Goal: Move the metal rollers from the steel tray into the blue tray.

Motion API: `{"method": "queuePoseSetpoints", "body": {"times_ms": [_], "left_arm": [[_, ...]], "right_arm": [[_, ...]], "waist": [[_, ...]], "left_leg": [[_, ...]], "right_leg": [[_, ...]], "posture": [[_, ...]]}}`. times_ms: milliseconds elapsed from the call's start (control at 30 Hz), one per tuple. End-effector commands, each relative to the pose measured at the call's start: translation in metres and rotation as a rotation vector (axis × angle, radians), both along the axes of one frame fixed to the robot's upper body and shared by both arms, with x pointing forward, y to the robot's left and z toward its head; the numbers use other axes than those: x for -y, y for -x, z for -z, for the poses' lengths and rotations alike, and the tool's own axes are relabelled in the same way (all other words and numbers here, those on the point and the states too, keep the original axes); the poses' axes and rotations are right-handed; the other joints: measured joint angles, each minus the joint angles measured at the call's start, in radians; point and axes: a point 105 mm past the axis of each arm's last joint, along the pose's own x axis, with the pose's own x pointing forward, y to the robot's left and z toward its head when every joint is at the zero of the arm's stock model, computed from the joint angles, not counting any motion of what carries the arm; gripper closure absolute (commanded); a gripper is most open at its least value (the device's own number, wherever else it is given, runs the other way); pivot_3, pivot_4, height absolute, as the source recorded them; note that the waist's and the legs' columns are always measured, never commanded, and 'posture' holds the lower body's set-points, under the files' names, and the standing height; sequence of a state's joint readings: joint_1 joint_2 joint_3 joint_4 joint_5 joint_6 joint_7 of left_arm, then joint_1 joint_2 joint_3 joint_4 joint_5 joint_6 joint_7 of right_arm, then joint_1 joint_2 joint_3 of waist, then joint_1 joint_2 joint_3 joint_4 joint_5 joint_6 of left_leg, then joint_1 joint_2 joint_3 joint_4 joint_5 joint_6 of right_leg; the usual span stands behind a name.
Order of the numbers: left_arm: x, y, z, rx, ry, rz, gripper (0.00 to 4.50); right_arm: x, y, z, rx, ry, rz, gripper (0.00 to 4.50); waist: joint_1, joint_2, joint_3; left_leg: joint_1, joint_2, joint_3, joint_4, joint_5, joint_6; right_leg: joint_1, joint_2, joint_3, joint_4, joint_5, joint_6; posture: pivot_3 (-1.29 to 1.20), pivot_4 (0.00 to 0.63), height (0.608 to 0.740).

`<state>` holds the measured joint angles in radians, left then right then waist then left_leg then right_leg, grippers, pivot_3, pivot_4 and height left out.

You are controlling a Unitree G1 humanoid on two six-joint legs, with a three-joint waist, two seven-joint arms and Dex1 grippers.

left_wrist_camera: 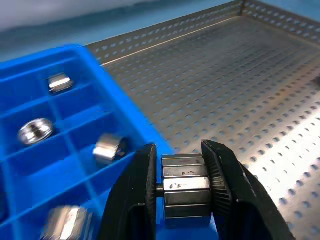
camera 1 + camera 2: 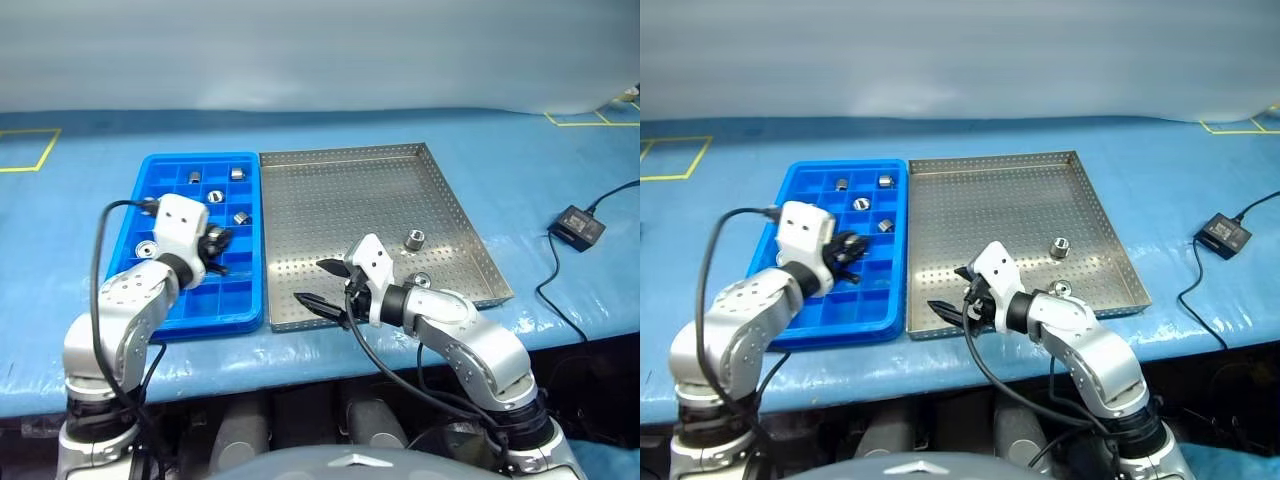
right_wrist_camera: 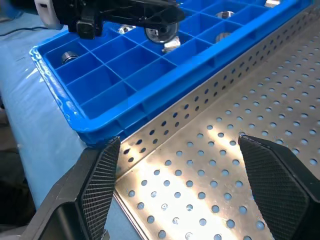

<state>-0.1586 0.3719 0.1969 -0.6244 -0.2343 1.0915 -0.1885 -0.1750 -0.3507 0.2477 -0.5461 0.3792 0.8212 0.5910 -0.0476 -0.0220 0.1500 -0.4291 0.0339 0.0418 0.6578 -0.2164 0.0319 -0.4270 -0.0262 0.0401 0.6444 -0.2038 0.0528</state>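
The left gripper [image 2: 218,243] is hovering over the blue tray [image 2: 160,165], its two black fingers [image 1: 134,192] pinching a faceted metal roller [image 1: 185,186] between their ribbed pads. It is gripping the piece across its flat ends with the centre hole facing the pads, which should let the roller drop straight into a compartment once the fingers part. Several other rollers are already sitting in the blue tray, each in its own square cell, mostly toward the far end, so the nearer cells are free for this one.

The right gripper [image 2: 322,283] is waiting over the near corner of the steel tray [image 2: 440,165] beside the blue tray, its fingers spread wide and holding nothing, probably poised for the next pick. Two rollers are lying on the steel tray's perforated floor: an upright one [image 2: 414,239] toward the side away from the blue tray and another [image 2: 423,280] closer to the near rim, just beside the right forearm.
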Motion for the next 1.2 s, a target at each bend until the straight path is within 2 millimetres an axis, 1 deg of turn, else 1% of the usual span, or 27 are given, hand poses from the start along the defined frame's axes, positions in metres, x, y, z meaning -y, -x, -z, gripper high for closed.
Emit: {"method": "queuePoseSetpoints", "body": {"times_ms": [33, 100, 200, 333, 533, 600, 633, 767, 833, 900, 933, 1000, 1033, 1067, 1133, 1200], "left_arm": [[-0.032, 0.007, -0.007, 0.057, -0.057, -0.230, 3.42], [-0.033, 0.007, -0.002, 0.045, -0.048, -0.250, 3.42], [-0.025, 0.003, 0.006, 0.024, -0.031, -0.231, 3.42], [-0.021, -0.001, 0.012, 0.001, -0.029, -0.217, 3.42], [-0.013, 0.005, 0.021, -0.051, -0.047, -0.147, 3.42], [-0.011, 0.006, 0.022, -0.058, -0.048, -0.131, 2.67], [-0.010, 0.006, 0.022, -0.058, -0.049, -0.130, 2.46], [0.006, -0.001, 0.009, 0.015, 0.052, -0.080, 1.19], [0.019, -0.005, -0.002, 0.068, 0.109, -0.019, 1.19], [0.040, -0.005, -0.017, 0.146, 0.180, 0.097, 1.19], [0.058, -0.001, -0.027, 0.192, 0.237, 0.205, 1.19], [0.090, 0.011, -0.038, 0.241, 0.309, 0.419, 1.19], [0.104, 0.018, -0.034, 0.227, 0.285, 0.511, 1.19], [0.114, 0.023, -0.027, 0.201, 0.245, 0.579, 1.19], [0.129, 0.032, -0.012, 0.149, 0.195, 0.694, 1.19], [0.141, 0.040, -0.004, 0.118, 0.200, 0.783, 1.19]], "right_arm": [[-0.001, -0.008, -0.011, 0.039, -0.029, 0.009, 0.50], [-0.002, -0.009, -0.012, 0.045, -0.024, 0.005, 0.50], [-0.005, -0.010, -0.015, 0.057, -0.028, -0.007, 0.50], [-0.004, -0.014, -0.016, 0.072, -0.017, 0.009, 0.50], [-0.002, -0.017, -0.017, 0.085, -0.009, 0.034, 0.50], [-0.001, -0.021, -0.014, 0.091, 0.014, 0.056, 0.50], [0.000, -0.023, -0.013, 0.094, 0.022, 0.070, 0.50], [0.008, -0.034, -0.014, 0.126, 0.058, 0.166, 0.50], [0.019, -0.043, -0.015, 0.162, 0.113, 0.241, 0.50], [0.031, -0.051, -0.020, 0.204, 0.163, 0.311, 0.50], [0.042, -0.057, -0.022, 0.217, 0.206, 0.371, 0.50], [0.074, -0.075, -0.024, 0.204, 0.284, 0.587, 0.50], [0.089, -0.081, -0.026, 0.189, 0.291, 0.695, 0.50], [0.100, -0.085, -0.027, 0.170, 0.284, 0.770, 0.50], [0.113, -0.088, -0.024, 0.127, 0.267, 0.878, 0.50], [0.128, -0.091, -0.017, 0.101, 0.285, 0.999, 0.50]], "waist": [[0.014, 0.000, 0.000], [0.033, -0.001, 0.000], [0.052, -0.001, 0.000], [0.060, -0.001, 0.000], [0.058, -0.001, 0.000], [0.057, -0.001, 0.000], [0.058, -0.001, 0.000], [0.061, -0.002, 0.000], [0.060, -0.002, 0.000], [0.059, -0.002, 0.000], [0.059, -0.002, 0.000], [0.057, -0.002, 0.000], [0.056, -0.002, 0.000], [0.054, -0.001, -0.001], [0.046, 0.000, -0.001], [0.036, 0.000, -0.001]], "left_leg": [[0.000, 0.000, 0.000, 0.000, 0.000, 0.000], [0.000, 0.000, 0.000, 0.001, 0.000, 0.000], [-0.001, 0.000, 0.000, 0.003, 0.000, 0.000], [-0.001, 0.000, 0.002, 0.003, 0.000, 0.000], [-0.001, 0.002, 0.003, 0.001, 0.000, 0.000], [-0.001, 0.002, 0.003, 0.001, 0.000, 0.000], [-0.001, 0.002, 0.004, 0.001, 0.000, 0.000], [-0.001, 0.002, 0.004, 0.002, 0.000, 0.000], [-0.002, 0.002, 0.004, 0.003, 0.000, 0.000], [-0.002, 0.002, 0.005, 0.003, 0.000, 0.000], [-0.002, 0.002, 0.005, 0.003, 0.000, 0.000], [-0.002, 0.002, 0.006, 0.002, -0.001, 0.001], [-0.002, 0.002, 0.006, 0.002, -0.001, 0.001], [-0.002, 0.002, 0.006, 0.002, -0.001, 0.001], [-0.002, 0.002, 0.007, 0.000, -0.001, 0.001], [-0.002, 0.002, 0.007, -0.001, -0.001, 0.001]], "right_leg": [[0.000, 0.000, 0.000, 0.000, 0.000, 0.000], [0.000, 0.000, 0.000, 0.000, 0.001, 0.000], [0.000, -0.001, -0.001, 0.000, 0.001, 0.000], [-0.001, -0.002, -0.001, 0.000, 0.003, -0.003], [-0.002, -0.001, -0.001, -0.001, 0.004, -0.006], [-0.002, 0.000, -0.001, -0.001, 0.004, -0.006], [-0.002, 0.000, -0.001, -0.001, 0.004, -0.006], [-0.002, -0.001, -0.001, -0.001, 0.004, -0.006], [-0.002, -0.001, -0.001, -0.001, 0.004, -0.005], [-0.002, -0.002, -0.001, -0.001, 0.004, -0.005], [-0.002, -0.002, 0.000, -0.001, 0.005, -0.007], [-0.003, -0.002, 0.000, -0.001, 0.005, -0.007], [-0.003, -0.002, 0.000, -0.001, 0.005, -0.007], [-0.003, -0.002, 0.000, -0.001, 0.005, -0.007], [-0.003, -0.002, 0.001, -0.001, 0.005, -0.009], [-0.004, -0.001, 0.002, -0.001, 0.005, -0.009]], "posture": [[0.05, 0.150, 0.740], [0.06, 0.150, 0.740], [0.07, 0.150, 0.740], [0.06, 0.150, 0.740], [0.06, 0.150, 0.740], [0.05, 0.150, 0.740], [0.05, 0.150, 0.740], [0.04, 0.150, 0.740], [0.03, 0.150, 0.740], [0.01, 0.150, 0.740], [0.01, 0.150, 0.740], [0.01, 0.150, 0.740], [0.01, 0.150, 0.740], [0.00, 0.150, 0.740], [-0.01, 0.150, 0.740], [-0.01, 0.150, 0.740]]}}
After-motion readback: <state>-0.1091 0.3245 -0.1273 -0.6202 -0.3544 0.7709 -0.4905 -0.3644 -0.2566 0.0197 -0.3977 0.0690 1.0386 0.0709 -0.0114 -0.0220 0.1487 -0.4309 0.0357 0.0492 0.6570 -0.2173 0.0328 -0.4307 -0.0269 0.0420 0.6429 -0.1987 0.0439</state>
